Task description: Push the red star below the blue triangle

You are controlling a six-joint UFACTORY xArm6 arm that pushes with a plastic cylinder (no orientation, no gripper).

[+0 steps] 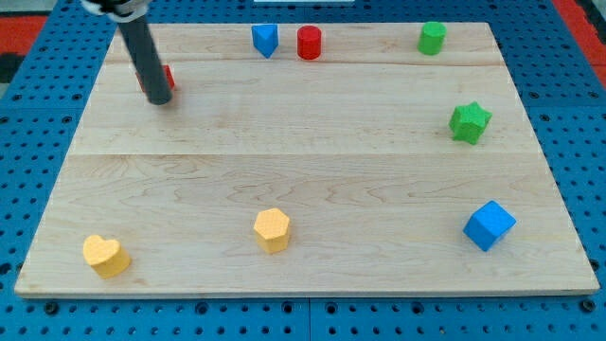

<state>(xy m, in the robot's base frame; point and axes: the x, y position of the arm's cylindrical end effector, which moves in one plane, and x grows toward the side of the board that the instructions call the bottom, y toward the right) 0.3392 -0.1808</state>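
1. The wooden board (303,161) fills most of the view, lying on a blue pegboard table (38,114).
2. The dark rod comes down from the far left corner; my tip (159,99) rests on the board at the far left. There is no gripper on this arm, so no opening or closing can be told.
3. The blue cube (489,225) sits near the right, toward the near edge.
4. The green star (469,122) lies at the right, farther back than the blue cube.
5. The yellow heart (105,255) is at the near left corner; the yellow hexagon (272,229) lies near the middle of the near side.
6. The green cylinder (432,38) stands at the far right.
7. The blue triangle (265,40) sits at the far edge, just left of the red cylinder (309,43), not touching it.
8. The red star (168,76) is mostly hidden behind the rod, touching it or just beside it, well left of the blue triangle; its shape cannot be made out.
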